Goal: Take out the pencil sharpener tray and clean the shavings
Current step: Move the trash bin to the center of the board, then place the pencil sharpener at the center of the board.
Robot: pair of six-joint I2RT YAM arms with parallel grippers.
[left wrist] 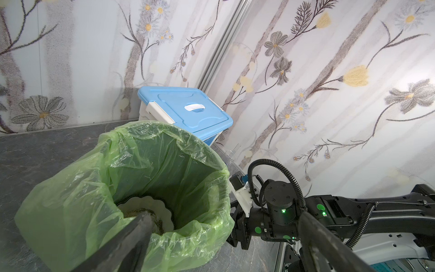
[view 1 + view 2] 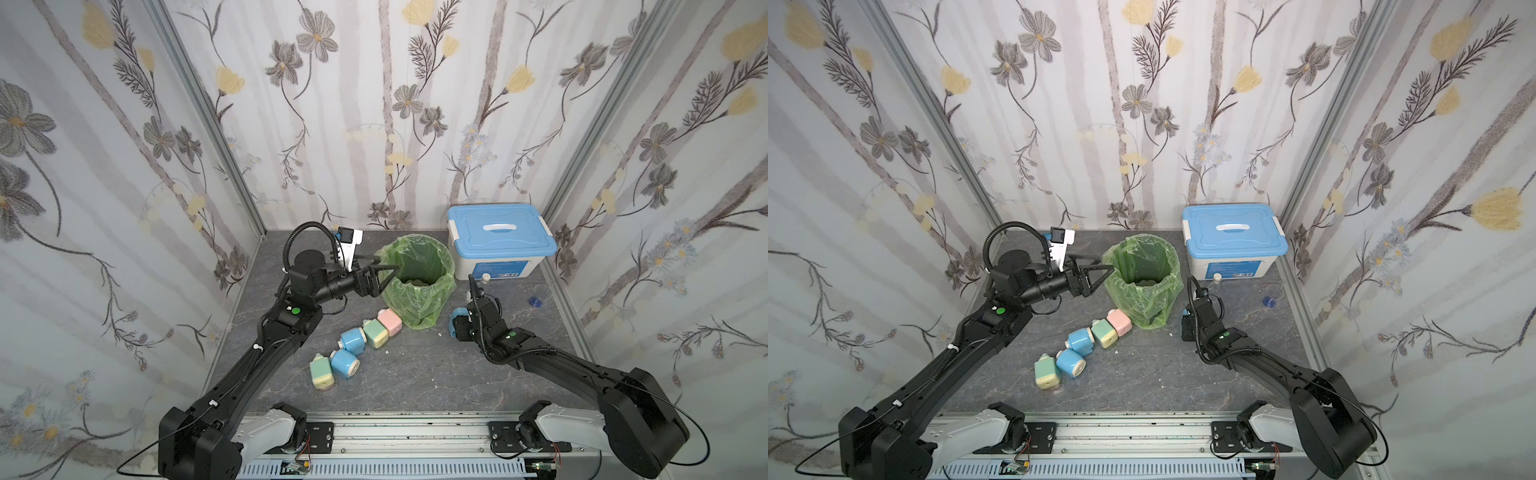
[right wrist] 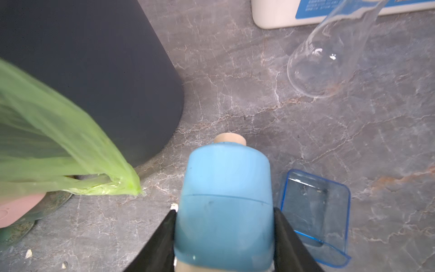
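Note:
My right gripper [image 3: 223, 235] is shut on a blue pencil sharpener [image 3: 224, 200], just right of the bin; in both top views it shows under the wrist [image 2: 457, 318] [image 2: 1185, 322]. The clear blue tray [image 3: 313, 216] lies on the table beside that sharpener, out of it. Whitish shavings [image 3: 28, 253] fleck the table by the bin [image 2: 436, 332]. My left gripper [image 2: 388, 266] [image 1: 224, 215] stands open and holds nothing, at the rim of the green-bagged bin [image 2: 419, 278] [image 1: 141, 164]. A scalloped white dish [image 1: 162, 207] with brownish crumbs lies at the bin's bottom.
A pink [image 2: 390, 322], a green [image 2: 376, 332], two blue [image 2: 352, 340] [image 2: 345, 363] and another green sharpener [image 2: 321, 372] lie left of the bin. A blue-lidded box [image 2: 500, 232] stands at the back right. A glass flask [image 3: 329, 58] stands before it. A small blue piece [image 2: 536, 300] lies further right.

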